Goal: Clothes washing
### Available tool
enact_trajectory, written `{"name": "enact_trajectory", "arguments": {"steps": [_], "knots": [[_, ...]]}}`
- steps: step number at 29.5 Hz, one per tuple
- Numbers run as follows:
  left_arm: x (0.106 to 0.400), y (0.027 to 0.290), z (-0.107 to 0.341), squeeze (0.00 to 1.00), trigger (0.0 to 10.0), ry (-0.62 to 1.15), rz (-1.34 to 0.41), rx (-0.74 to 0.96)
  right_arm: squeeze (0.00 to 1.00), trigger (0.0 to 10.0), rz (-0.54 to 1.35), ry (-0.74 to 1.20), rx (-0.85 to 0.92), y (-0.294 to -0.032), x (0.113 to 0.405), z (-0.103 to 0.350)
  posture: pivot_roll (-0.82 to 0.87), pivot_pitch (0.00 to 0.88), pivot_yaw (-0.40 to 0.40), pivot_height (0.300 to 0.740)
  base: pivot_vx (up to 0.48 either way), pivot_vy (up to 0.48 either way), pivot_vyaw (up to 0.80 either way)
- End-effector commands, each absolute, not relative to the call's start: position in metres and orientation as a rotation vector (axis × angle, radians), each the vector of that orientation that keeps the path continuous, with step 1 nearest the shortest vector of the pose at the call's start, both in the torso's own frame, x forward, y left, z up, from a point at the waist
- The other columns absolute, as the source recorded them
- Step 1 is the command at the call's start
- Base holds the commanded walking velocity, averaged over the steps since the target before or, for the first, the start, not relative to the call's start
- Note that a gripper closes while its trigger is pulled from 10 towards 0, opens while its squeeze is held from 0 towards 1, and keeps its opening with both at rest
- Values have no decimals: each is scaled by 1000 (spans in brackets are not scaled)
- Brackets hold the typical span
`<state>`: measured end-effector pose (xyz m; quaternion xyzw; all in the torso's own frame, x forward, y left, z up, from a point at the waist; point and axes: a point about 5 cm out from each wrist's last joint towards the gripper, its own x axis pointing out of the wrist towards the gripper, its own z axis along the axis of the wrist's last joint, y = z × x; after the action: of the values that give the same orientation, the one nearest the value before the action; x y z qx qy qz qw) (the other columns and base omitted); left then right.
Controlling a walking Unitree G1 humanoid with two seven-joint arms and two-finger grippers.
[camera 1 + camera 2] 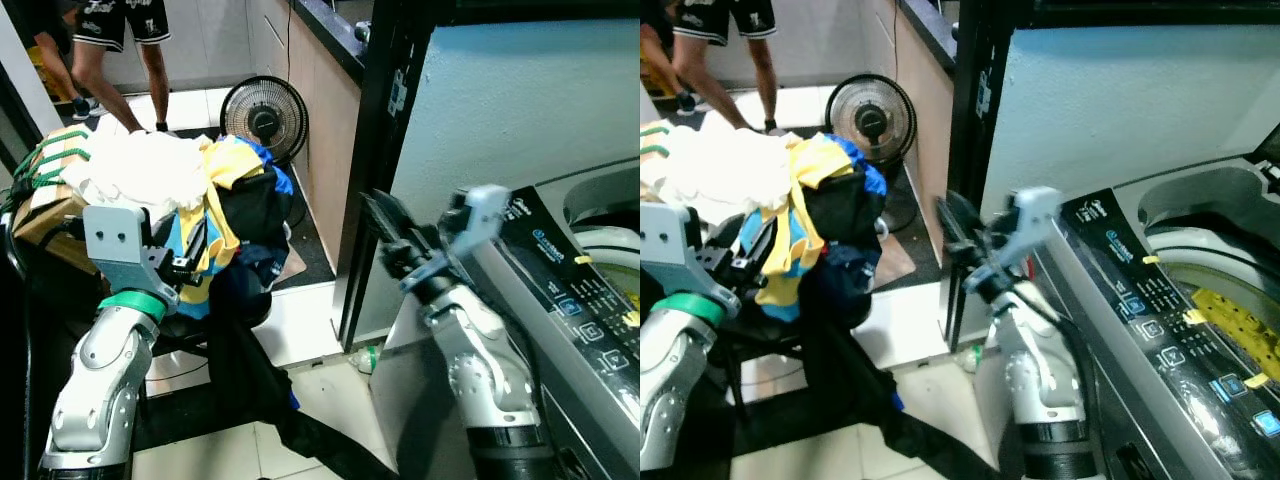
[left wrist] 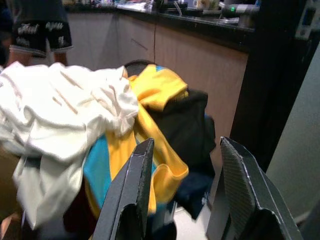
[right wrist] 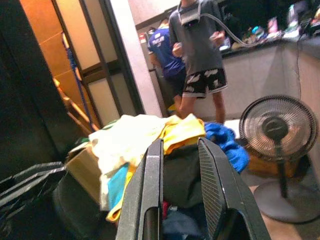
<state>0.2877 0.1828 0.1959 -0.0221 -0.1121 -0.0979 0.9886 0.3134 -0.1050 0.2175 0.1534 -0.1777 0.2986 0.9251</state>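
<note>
The room is a narrow utility space with pale floor tiles (image 1: pixel 300 320), a wood-fronted cabinet run under a dark tabletop (image 1: pixel 322 25) and a black frame (image 1: pixel 375 150) edging a pale blue panel. On the robot's right stands the washing machine (image 1: pixel 1160 320), its control panel facing up and its drum opening partly cut off at the picture's edge; something yellow lies inside, too unclear to name. The clothes pile (image 1: pixel 190 190) is heaped on the robot's left: white cloth on top, yellow, blue and black beneath, with a dark piece trailing to the floor. What carries the pile is mostly hidden. The left gripper (image 2: pixel 185 195) is close against the heap, its fingers well apart and holding nothing. The right gripper (image 3: pixel 180 200) is raised between pile and machine, fingers only slightly parted and empty. A standing fan (image 1: pixel 263 118) sits behind the pile, and a person's legs (image 1: pixel 120 70) show beyond.
</note>
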Motion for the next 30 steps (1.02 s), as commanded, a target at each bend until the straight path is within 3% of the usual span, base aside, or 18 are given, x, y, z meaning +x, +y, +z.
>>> {"name": "enact_trajectory", "arguments": {"steps": [1, 10, 14, 17, 18, 30], "knots": [[289, 180, 192, 0, 10000, -204, -196, -22, 0, 10000, 609, -351, 312, -107, 314, 215, 40, 0, 17, 740, 0, 0, 781], [295, 179, 205, 0, 10000, -242, -168, -21, 0, 10000, 618, -358, 334, -107, 322, 222, 73, 0, 4, 740, 0, 0, 779], [301, 192, 201, 0, 10000, -254, -121, -53, 0, 10000, 600, -350, 320, -105, 327, 215, 71, 0, -14, 740, 0, 0, 781], [298, 190, 207, 0, 10000, -263, -103, -53, 0, 10000, 579, -330, 307, -107, 328, 218, 83, 0, 6, 740, 0, 0, 0], [298, 188, 205, 0, 10000, -262, -114, -39, 0, 10000, 556, -327, 297, -110, 330, 218, 77, 0, -21, 740, 0, 0, 0], [312, 195, 203, 0, 10000, -221, -69, 0, 0, 10000, 528, -326, 284, -115, 345, 221, 108, 0, -47, 740, 341, 0, 0]]}}
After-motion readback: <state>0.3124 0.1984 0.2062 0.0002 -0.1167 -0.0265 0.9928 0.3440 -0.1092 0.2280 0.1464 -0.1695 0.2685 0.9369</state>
